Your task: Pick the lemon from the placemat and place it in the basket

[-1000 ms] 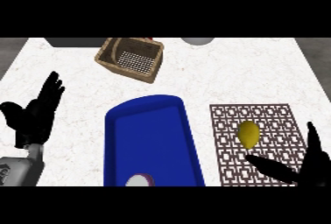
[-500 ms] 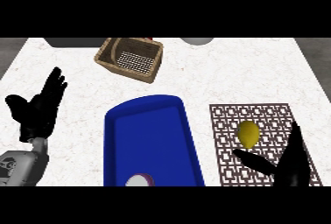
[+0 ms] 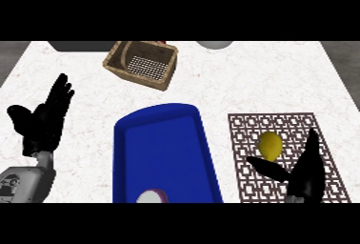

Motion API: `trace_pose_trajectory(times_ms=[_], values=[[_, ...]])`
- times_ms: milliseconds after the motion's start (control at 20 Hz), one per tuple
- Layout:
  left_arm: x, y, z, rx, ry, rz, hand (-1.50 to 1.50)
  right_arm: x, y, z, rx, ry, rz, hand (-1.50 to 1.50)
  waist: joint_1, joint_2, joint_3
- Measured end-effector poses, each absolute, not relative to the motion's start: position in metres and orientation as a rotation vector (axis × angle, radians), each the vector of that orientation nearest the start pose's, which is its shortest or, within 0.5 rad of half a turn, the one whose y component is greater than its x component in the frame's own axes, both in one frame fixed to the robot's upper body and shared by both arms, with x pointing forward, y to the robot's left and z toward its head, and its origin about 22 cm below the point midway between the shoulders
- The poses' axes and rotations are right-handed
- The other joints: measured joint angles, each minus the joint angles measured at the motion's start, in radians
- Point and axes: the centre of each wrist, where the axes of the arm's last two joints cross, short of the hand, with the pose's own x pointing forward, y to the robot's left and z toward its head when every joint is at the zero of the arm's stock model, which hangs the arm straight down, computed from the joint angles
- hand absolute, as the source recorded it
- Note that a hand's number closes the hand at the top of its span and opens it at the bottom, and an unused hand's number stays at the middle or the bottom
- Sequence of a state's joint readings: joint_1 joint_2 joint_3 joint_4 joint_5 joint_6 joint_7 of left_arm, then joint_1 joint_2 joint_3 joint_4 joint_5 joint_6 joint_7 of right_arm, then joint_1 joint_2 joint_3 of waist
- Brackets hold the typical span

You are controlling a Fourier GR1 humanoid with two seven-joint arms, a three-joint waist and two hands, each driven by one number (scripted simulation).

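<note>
A yellow lemon (image 3: 271,144) lies on the brown lattice placemat (image 3: 287,157) at the right of the counter. My right hand (image 3: 305,174) is open just right of and below the lemon, fingers straight beside it, thumb reaching under it, not closed on it. A brown wicker basket (image 3: 143,64) stands tilted at the back, left of centre. My left hand (image 3: 44,119) rests open at the left edge, fingers up.
A large blue tray (image 3: 166,152) lies between the hands, with a small round white object (image 3: 150,197) at its near end. A dark object (image 3: 81,45) and a grey bowl (image 3: 215,44) sit at the counter's back edge.
My right hand has moved left and forward onto the placemat, closing in beside the lemon. The left hand has shifted slightly up. The lemon has not moved.
</note>
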State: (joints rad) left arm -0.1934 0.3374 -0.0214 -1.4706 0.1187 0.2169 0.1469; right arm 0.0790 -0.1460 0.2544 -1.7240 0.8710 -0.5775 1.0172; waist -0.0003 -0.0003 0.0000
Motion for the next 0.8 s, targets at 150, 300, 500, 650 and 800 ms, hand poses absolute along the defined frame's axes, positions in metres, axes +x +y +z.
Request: trace_pose_trajectory(times_ms=[150, 300, 500, 650, 800], values=[[0.285, 0.288, 0.051, 0.292, -1.514, -0.024, 0.0, 0.213, -0.21, 0.013, -0.989, -0.915, -0.085, -1.5, 0.0, 0.0, 0.0], [0.284, 0.293, 0.046, 0.288, -1.508, -0.027, 0.0, 0.216, -0.206, 0.01, -0.999, -0.885, -0.066, -1.5, 0.0, 0.0, 0.0], [0.282, 0.296, 0.046, 0.292, -1.513, -0.02, 0.0, 0.222, -0.206, 0.004, -1.006, -0.852, -0.056, -1.5, 0.0, 0.0, 0.0], [0.282, 0.294, 0.048, 0.288, -1.518, -0.02, 0.0, 0.228, -0.214, 0.0, -1.003, -0.841, -0.063, -1.5, 0.0, 0.0, 0.0], [0.283, 0.296, 0.046, 0.29, -1.519, -0.024, 0.0, 0.23, -0.218, -0.003, -1.003, -0.83, -0.061, -1.5, 0.0, 0.0, 0.0]])
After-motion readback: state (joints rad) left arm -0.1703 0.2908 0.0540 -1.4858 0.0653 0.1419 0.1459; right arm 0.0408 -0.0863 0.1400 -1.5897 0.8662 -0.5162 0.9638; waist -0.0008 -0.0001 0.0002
